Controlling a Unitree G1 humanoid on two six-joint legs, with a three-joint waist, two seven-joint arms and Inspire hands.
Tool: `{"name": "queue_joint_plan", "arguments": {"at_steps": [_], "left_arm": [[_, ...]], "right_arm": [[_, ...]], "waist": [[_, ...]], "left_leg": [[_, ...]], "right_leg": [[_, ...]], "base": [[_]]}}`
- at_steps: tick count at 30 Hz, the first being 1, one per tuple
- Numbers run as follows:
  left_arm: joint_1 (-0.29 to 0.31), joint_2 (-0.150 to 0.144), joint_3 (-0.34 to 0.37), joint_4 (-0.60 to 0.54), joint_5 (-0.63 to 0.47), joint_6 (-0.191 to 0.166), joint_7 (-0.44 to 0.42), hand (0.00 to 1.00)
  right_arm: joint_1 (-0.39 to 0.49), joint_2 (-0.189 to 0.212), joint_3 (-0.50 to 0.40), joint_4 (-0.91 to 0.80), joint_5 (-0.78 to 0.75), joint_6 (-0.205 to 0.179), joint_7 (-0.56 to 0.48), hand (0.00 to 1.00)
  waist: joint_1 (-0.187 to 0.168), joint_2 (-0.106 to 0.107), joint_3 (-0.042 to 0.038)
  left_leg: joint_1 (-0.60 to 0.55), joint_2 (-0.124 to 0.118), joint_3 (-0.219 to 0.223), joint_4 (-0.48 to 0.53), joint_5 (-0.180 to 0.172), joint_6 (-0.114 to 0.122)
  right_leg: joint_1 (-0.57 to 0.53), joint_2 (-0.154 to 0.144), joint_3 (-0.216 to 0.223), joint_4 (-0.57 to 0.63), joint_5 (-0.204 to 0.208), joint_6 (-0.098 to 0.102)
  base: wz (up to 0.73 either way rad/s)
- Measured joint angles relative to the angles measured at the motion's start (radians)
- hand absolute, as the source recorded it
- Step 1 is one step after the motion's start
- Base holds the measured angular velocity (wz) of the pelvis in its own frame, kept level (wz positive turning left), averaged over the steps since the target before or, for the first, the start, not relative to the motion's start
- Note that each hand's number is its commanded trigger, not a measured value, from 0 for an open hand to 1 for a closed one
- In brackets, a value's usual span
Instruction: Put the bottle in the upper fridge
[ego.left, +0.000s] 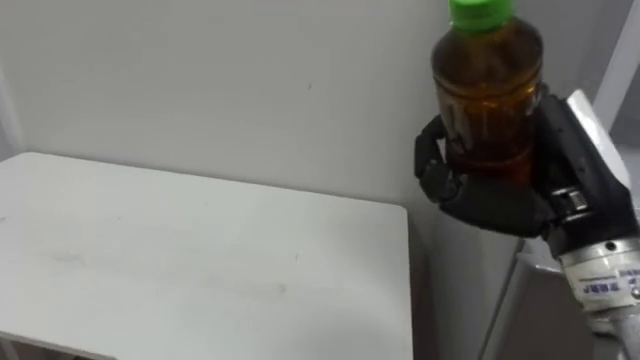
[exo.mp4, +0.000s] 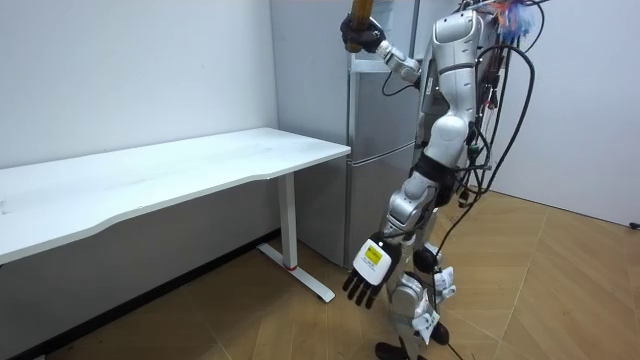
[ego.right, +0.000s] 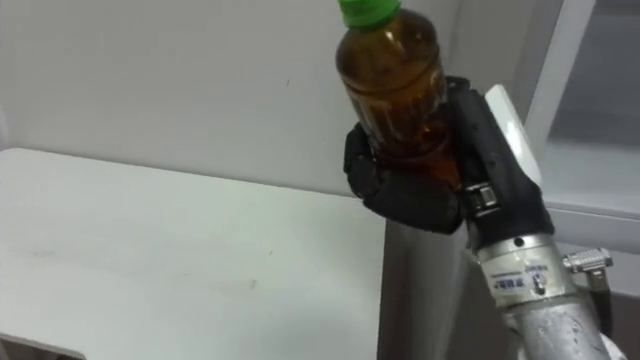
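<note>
We see the right hand (ego.left: 520, 190), its fingers (ego.left: 432, 165) gripping the upright bottle (ego.left: 487, 85), raised by the fridge (exo.mp4: 380, 130), while the left hand (exo.mp4: 370, 268) hangs low, fingers relaxed.

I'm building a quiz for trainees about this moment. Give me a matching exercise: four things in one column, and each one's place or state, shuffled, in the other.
1 bottle
2 left hand
3 table
4 fridge

A hanging low, fingers straight
B grey, beside the table's end
C held high in the right hand
D white top

Pairs: 1-C, 2-A, 3-D, 4-B
</note>
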Motion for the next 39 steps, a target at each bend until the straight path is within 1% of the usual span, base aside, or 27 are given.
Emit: {"name": "queue_joint_plan", "arguments": {"at_steps": [3,5,7,10,11,13,16,21,25,29,33,35,39], "left_arm": [[0.002,0.000,0.002,0.002,0.002,-0.003,0.000,0.00],[0.007,0.000,0.003,0.002,0.023,-0.003,0.000,0.00],[0.015,-0.002,0.013,0.002,0.049,-0.003,0.000,0.00],[0.024,-0.005,0.045,-0.002,0.082,-0.003,0.000,0.00],[0.026,-0.005,0.049,-0.002,0.085,-0.003,0.000,0.00],[0.032,-0.005,0.049,-0.002,0.085,-0.002,0.000,0.00],[0.032,-0.005,0.047,-0.002,0.084,-0.002,0.000,0.00],[0.033,-0.011,0.044,-0.002,0.084,0.000,0.005,0.00],[0.036,-0.022,0.044,-0.001,0.084,0.001,0.005,0.00],[0.038,-0.030,0.044,-0.002,0.077,0.001,0.005,0.00],[0.040,-0.037,0.045,-0.004,0.082,0.001,0.005,0.00],[0.043,-0.037,0.045,-0.004,0.082,0.001,0.005,0.00],[0.042,-0.037,0.045,-0.006,0.082,0.001,0.005,0.00]], "right_arm": [[0.040,-0.001,-0.041,-0.034,-0.001,0.000,0.000,1.00],[0.076,-0.002,-0.082,-0.063,-0.001,0.000,0.000,1.00],[0.092,-0.002,-0.108,-0.066,-0.003,0.000,0.000,1.00],[0.122,-0.002,-0.152,-0.067,-0.009,0.001,-0.004,1.00],[0.131,-0.002,-0.163,-0.067,-0.009,0.001,-0.007,1.00],[0.144,-0.002,-0.179,-0.067,-0.008,0.001,-0.016,1.00],[0.155,-0.002,-0.181,-0.064,-0.001,0.001,-0.037,1.00],[0.186,-0.002,-0.182,-0.040,0.005,0.002,-0.044,1.00],[0.208,-0.001,-0.185,-0.030,0.006,0.004,-0.056,1.00],[0.208,-0.001,-0.187,-0.030,0.005,0.003,-0.082,1.00],[0.208,-0.001,-0.201,-0.030,0.007,0.004,-0.090,1.00],[0.208,-0.001,-0.207,-0.021,0.041,0.003,-0.102,1.00],[0.208,-0.001,-0.209,0.013,0.082,0.003,-0.120,1.00]], "waist": [[-0.010,-0.004,-0.0014],[-0.024,-0.006,-0.0022],[-0.030,-0.006,-0.0015],[-0.030,-0.004,-0.0006],[-0.031,-0.002,0.0007],[-0.037,-0.002,0.0010],[-0.056,-0.001,0.0020],[-0.056,-0.001,0.0036],[-0.056,0.000,0.0045],[-0.055,-0.002,0.0032],[-0.053,-0.002,0.0036],[-0.049,-0.004,0.0048],[-0.045,-0.006,0.0045]], "left_leg": [[0.004,0.000,0.001,-0.001,0.000,0.000],[0.004,0.000,0.001,-0.001,-0.001,0.000],[0.004,0.001,0.004,-0.001,-0.001,-0.001],[0.004,0.008,0.022,-0.001,-0.002,-0.003],[0.004,0.011,0.027,-0.001,-0.003,-0.004],[0.004,0.013,0.028,-0.001,-0.004,-0.005],[0.005,0.016,0.028,0.001,-0.004,-0.007],[0.013,0.019,0.039,0.003,-0.006,-0.009],[0.008,0.022,0.042,0.003,-0.013,-0.012],[0.006,0.025,0.042,0.011,-0.016,-0.012],[0.010,0.025,0.042,0.012,-0.016,-0.012],[0.016,0.026,0.042,0.010,-0.017,-0.014],[0.020,0.029,0.042,0.010,-0.019,-0.016]], "right_leg": [[0.003,0.001,0.003,0.000,0.000,0.000],[0.004,0.001,0.002,-0.001,0.000,0.000],[0.003,0.002,0.007,-0.001,0.000,0.000],[-0.005,0.008,0.025,-0.001,0.004,-0.003],[-0.006,0.010,0.027,-0.001,0.007,-0.005],[-0.007,0.012,0.027,-0.001,0.008,-0.005],[-0.007,0.016,0.028,-0.001,0.009,-0.008],[-0.005,0.019,0.047,-0.001,0.010,-0.010],[-0.005,0.022,0.049,-0.001,0.011,-0.010],[-0.005,0.025,0.050,-0.001,0.011,-0.010],[-0.007,0.025,0.051,-0.002,0.011,-0.010],[-0.006,0.026,0.050,-0.002,0.011,-0.010],[-0.004,0.029,0.050,-0.002,0.011,-0.010]], "base": [[0.00],[0.00],[-0.04],[-0.17],[-0.17],[-0.04],[0.00],[-0.08],[-0.04],[0.00],[0.00],[0.00],[0.00]]}}
